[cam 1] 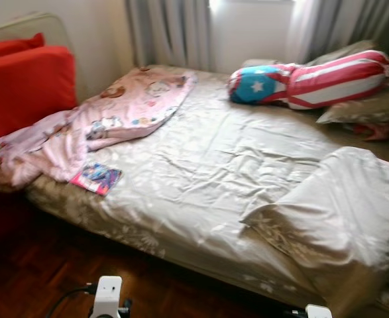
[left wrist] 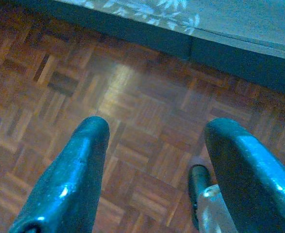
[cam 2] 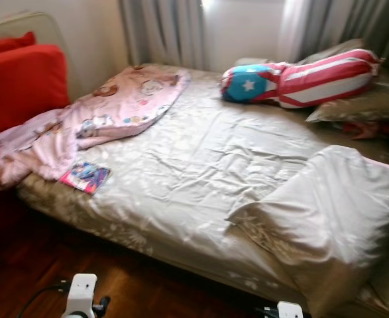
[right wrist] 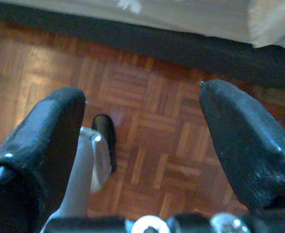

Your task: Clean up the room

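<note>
A bed (cam 1: 201,165) with a creased beige sheet stands before me. A pink patterned blanket (cam 1: 108,116) lies rumpled over its left side, trailing toward the red cushions (cam 1: 22,86). A small colourful book (cam 1: 96,178) rests near the bed's front left corner. A red, white and blue bolster (cam 1: 313,79) lies at the far right, on a beige pillow (cam 1: 366,106). A folded pale duvet (cam 1: 346,205) hangs over the front right corner. My left gripper (left wrist: 154,131) hangs open above the parquet floor (left wrist: 132,97). My right gripper (right wrist: 142,97) is also open, low beside the bed base.
Grey curtains (cam 1: 171,30) hang behind the bed, beside a bright window. Dark parquet floor (cam 1: 42,278) runs along the bed's front edge. A red item (cam 1: 376,130) peeks out under the far pillow. White wrist parts (cam 1: 107,295) show at the bottom.
</note>
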Robot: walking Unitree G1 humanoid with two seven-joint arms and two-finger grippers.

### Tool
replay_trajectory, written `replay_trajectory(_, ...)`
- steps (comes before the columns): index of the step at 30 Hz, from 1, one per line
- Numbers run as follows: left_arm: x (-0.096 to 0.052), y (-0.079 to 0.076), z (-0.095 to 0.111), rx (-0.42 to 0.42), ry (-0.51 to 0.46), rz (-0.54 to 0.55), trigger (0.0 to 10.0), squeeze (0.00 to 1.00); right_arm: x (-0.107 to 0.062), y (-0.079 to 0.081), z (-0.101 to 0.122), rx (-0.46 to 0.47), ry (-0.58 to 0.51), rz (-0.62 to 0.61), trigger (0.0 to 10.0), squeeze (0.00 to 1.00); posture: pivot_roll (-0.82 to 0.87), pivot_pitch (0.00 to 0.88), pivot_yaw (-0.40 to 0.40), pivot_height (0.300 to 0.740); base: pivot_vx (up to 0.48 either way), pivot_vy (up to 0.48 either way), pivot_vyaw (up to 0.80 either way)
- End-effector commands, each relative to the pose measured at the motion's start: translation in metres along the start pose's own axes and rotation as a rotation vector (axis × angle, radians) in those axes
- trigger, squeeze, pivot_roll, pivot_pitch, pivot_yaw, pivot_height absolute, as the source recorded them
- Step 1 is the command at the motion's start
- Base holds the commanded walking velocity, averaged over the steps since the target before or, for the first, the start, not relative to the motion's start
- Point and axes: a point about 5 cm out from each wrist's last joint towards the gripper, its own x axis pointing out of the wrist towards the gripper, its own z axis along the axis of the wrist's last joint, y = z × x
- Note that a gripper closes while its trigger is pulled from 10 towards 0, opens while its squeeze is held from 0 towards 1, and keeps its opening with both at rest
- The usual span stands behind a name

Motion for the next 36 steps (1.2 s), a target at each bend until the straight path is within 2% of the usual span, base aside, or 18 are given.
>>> replay_trajectory(1,-0.0006,0.0014,-0.0024,0.003,0.009,0.001,10.0,0.0,0.0001,0.0065,-0.0038,0.003,0.016,0.018,10.0,0.0,0.05,0.0,0.009,0.739,0.0,0.0,-0.74)
replay_trajectory(5,-0.0009,0.0013,-0.0035,0.021,0.012,-0.003,10.0,0.0,-0.0001,0.0067,-0.0048,-0.001,0.02,0.019,10.0,0.0,0.05,0.0,0.011,0.739,0.0,0.0,-0.74)
replay_trajectory(11,-0.001,0.0017,-0.0041,0.029,0.015,-0.002,10.0,0.0,-0.0002,0.0072,-0.0056,-0.003,0.023,0.021,10.0,0.0,0.04,0.0,0.015,0.739,0.0,-0.474,-0.74)
replay_trajectory(28,-0.0007,0.0025,-0.0039,0.028,0.021,-0.004,10.0,0.0,0.0004,0.0089,-0.0045,0.001,0.022,0.024,10.0,0.0,0.05,0.0,0.017,0.739,0.0,0.0,-0.73)
replay_trajectory(36,-0.0005,0.0017,-0.0035,0.017,0.022,-0.003,10.0,0.0,0.0005,0.0087,-0.0023,0.003,0.004,0.024,10.0,0.0,0.04,0.0,0.016,0.739,0.0,0.0,-0.14)
